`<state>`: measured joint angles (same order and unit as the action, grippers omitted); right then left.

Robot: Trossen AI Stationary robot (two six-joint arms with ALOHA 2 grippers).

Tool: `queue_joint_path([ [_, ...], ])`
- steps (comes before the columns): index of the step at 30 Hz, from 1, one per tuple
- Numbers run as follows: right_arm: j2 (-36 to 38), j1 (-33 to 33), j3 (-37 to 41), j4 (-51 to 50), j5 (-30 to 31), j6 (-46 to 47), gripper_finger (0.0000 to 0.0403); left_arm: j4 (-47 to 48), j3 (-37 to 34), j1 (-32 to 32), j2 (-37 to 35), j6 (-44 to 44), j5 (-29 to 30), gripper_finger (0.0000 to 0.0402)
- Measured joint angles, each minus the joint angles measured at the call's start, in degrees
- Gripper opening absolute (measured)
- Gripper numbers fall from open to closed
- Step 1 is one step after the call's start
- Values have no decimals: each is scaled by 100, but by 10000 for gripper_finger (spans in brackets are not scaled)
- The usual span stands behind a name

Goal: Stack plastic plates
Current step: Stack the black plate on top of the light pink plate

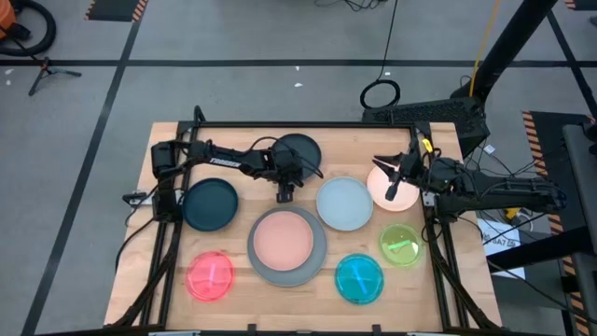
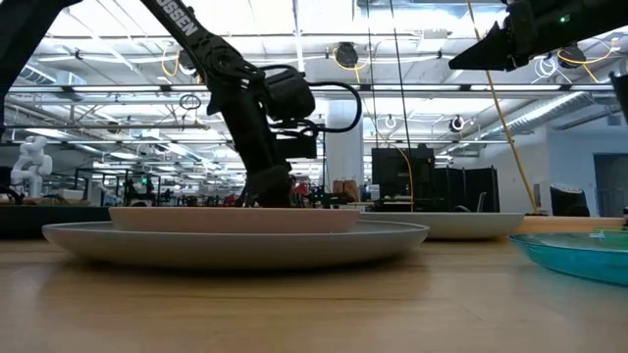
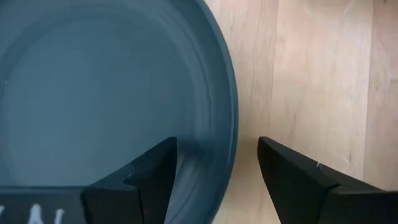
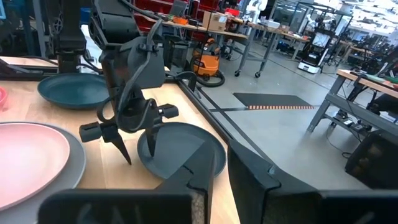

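**Item: dark teal plate, far one** (image 1: 300, 149). Lies flat at the table's far edge, directly under the left gripper (image 1: 284, 193). In the left wrist view its rim (image 3: 227, 112) runs between the two spread fingers, one finger over the plate's inside, the other over bare wood. Jaws stand wide, holding nothing.

**Risk, this item:** if the fingers close too high, I judge they would slide off the thin sloped rim. Close too deep, and the outer finger may jam on the wood. A one-edge grip could also let the plate tilt or swing when lifted.

**Item: second dark teal plate** (image 1: 210, 204). Off to the left gripper's outer side, apart from everything.

**Item: grey plate** (image 1: 287, 270) carrying a peach-pink plate (image 1: 284, 238). Just in front of the left gripper, the stack begun. Risk: a tilted plate brought over could knock the peach-pink one off centre.

**Item: pale blue plate** (image 1: 345, 203). Between the two grippers, near the grey plate.

**Item: second peach-pink plate** (image 1: 384, 189). Under the right gripper (image 1: 392, 193), which hangs above it with fingers nearly together and nothing visibly held.

**Items: red** (image 1: 210, 276), **cyan** (image 1: 359, 278), **green** (image 1: 401, 245) small translucent plates. Along the near side, well clear of the left gripper. The green one sits near the right arm. Risk: a low sweep of that arm could push it.

**Table** (image 1: 448, 308): pale wood.
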<state>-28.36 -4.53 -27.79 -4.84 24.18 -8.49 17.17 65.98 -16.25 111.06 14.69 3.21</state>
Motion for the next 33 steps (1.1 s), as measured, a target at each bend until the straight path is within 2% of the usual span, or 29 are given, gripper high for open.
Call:
queue_joint_path([
  [3, -1, 1, 0, -13, 0, -11, 38, -8, 2, 2, 16, 25, 4, 227],
  [6, -2, 0, 0, -17, 0, -13, 38, -36, 2, 27, 20, 79, 7, 207],
  [15, -2, 0, 0, -17, 0, -42, 38, -119, -4, 30, -8, 48, 54, 71],
  [19, -2, 0, 0, -17, 1, -100, 38, -72, -11, 82, -161, 112, 484, 16],
  [28, 0, 0, 0, -17, 1, -101, 38, 73, -11, 456, -1092, -66, 618, 13],
  [33, 0, 0, 0, -20, -13, 31, 38, 249, -13, 881, -1572, -399, 631, 13],
])
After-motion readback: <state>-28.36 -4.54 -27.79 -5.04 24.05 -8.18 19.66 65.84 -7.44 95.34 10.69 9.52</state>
